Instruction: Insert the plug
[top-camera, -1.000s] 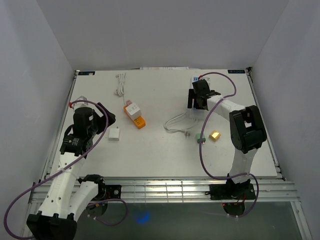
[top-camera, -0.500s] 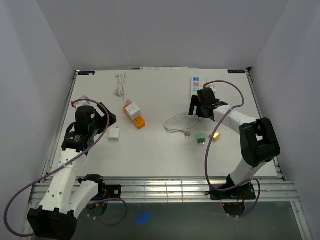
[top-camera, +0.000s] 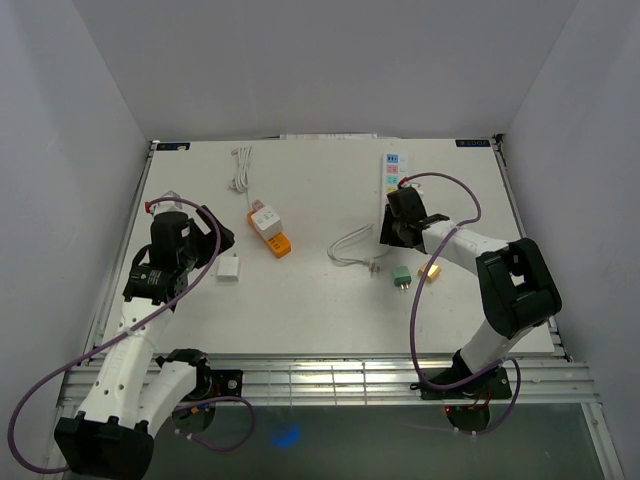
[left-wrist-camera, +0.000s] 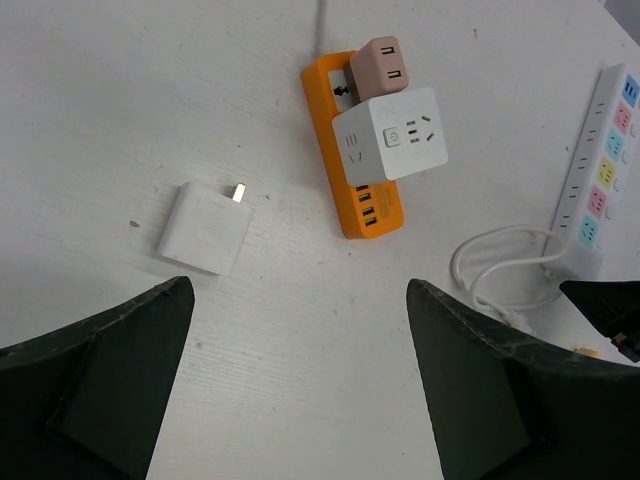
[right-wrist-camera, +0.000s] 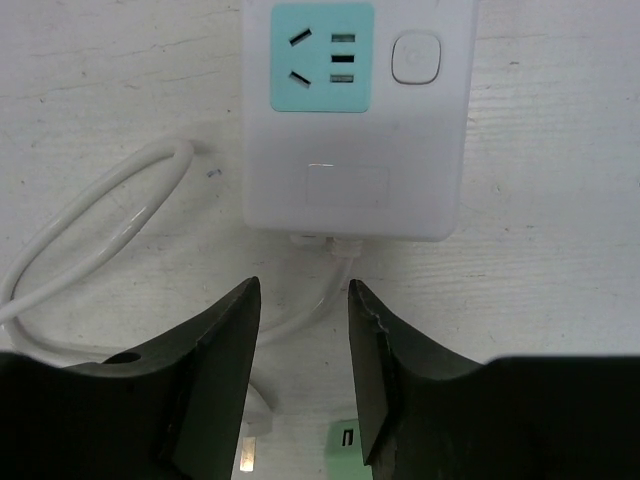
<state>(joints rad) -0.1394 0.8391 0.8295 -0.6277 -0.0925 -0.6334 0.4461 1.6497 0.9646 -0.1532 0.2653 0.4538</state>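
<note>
The white power strip (top-camera: 392, 175) lies at the back right, and its near end (right-wrist-camera: 355, 120) shows a teal socket. Its white cable (top-camera: 352, 246) loops left and ends in a plug (top-camera: 376, 265) whose metal prong (right-wrist-camera: 247, 455) shows low in the right wrist view. My right gripper (top-camera: 397, 233) hovers just off the strip's cable end. In the right wrist view the right gripper (right-wrist-camera: 300, 305) has its jaws drawn narrow, with the cable (right-wrist-camera: 310, 310) lying loose in the gap. My left gripper (left-wrist-camera: 300, 290) hangs wide open near a white charger (left-wrist-camera: 205, 228).
An orange power strip (top-camera: 272, 230) carries a white cube adapter (left-wrist-camera: 390, 132) and a pink one (left-wrist-camera: 380, 65). A green adapter (top-camera: 401, 277) and a yellow one (top-camera: 431, 271) lie near the right arm. A coiled white cord (top-camera: 240, 170) sits at the back left.
The right gripper has slid along the white strip toward me to its cable end, and its jaws have narrowed. The left arm has barely moved.
</note>
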